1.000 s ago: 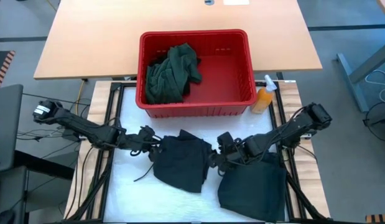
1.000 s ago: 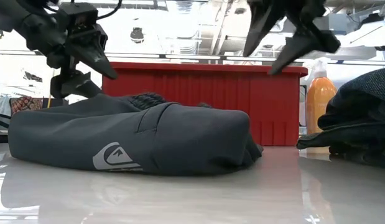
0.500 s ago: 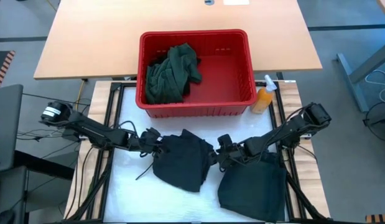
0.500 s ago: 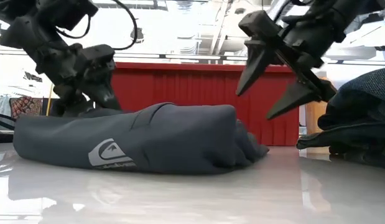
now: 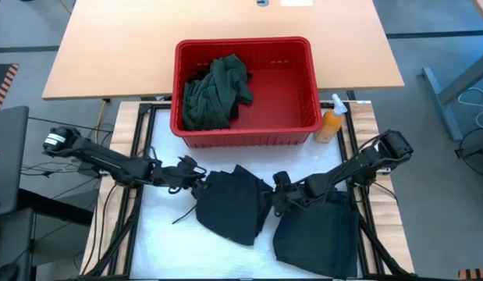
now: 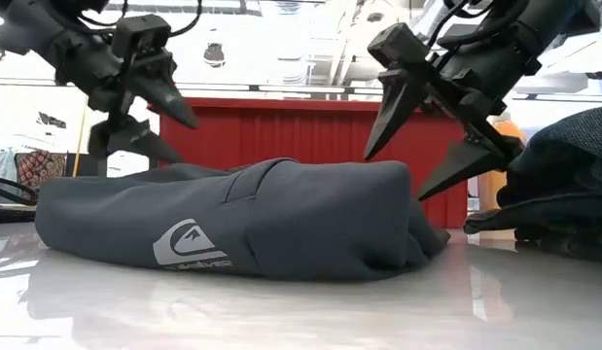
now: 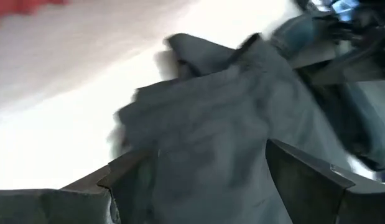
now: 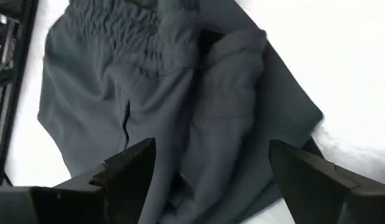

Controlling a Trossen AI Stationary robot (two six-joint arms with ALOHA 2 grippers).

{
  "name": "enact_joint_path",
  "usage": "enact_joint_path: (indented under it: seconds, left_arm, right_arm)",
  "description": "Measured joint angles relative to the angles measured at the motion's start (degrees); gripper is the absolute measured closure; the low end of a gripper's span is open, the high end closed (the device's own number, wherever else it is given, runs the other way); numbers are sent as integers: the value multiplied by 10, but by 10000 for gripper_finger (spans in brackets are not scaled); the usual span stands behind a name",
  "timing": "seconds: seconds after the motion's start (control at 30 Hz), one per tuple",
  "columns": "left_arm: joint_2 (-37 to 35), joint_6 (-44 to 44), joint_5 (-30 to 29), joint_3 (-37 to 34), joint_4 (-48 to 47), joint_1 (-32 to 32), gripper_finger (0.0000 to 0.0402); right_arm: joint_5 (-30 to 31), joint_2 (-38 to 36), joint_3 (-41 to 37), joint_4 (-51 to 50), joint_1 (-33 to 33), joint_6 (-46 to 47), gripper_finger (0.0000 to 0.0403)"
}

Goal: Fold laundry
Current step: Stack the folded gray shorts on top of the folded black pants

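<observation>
high view, operator: you have a dark folded garment lying at the centre of the white counter, with both arms closed in on it from either side. your left tool sits at the garment's 10 o'clock edge, released, fingers spread and holding nothing. your right tool sits at the garment's 3 o'clock edge, likewise released and empty.

a second dark garment lies bunched just beside the first, at its 4 o'clock, partly under the right arm. a green garment is heaped in the red basket, which stands at 12 o'clock from the folded piece. an orange spray bottle stands at the basket's 4 o'clock corner.

low view confirms the folded garment rests flat on the counter, a white logo facing the camera. the left tool hangs above its left end with the fingers parted, clear of the cloth. the right tool straddles the right end of the fold, one fingertip close to the cloth; you cannot tell from this angle whether it touches.

left wrist view shows grey cloth between the spread fingers. right wrist view shows the same garment, its gathered waistband visible, between open fingers.
</observation>
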Motion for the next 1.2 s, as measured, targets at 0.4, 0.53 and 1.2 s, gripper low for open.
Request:
enact_joint_path:
  seconds: [0.4,0.53,1.2]
  left_arm:
    - [-13,-36,29,-1,-95,-2,117]
    - [33,-41,33,-1,-91,-2,117]
    - [260,-65,65,0,181,-8,117]
  right_arm:
    - [-1,84,85,-17,-20,-58,62]
    - [-24,105,113,-81,-22,-55,62]
    - [-3,105,131,-208,-34,-51,76]
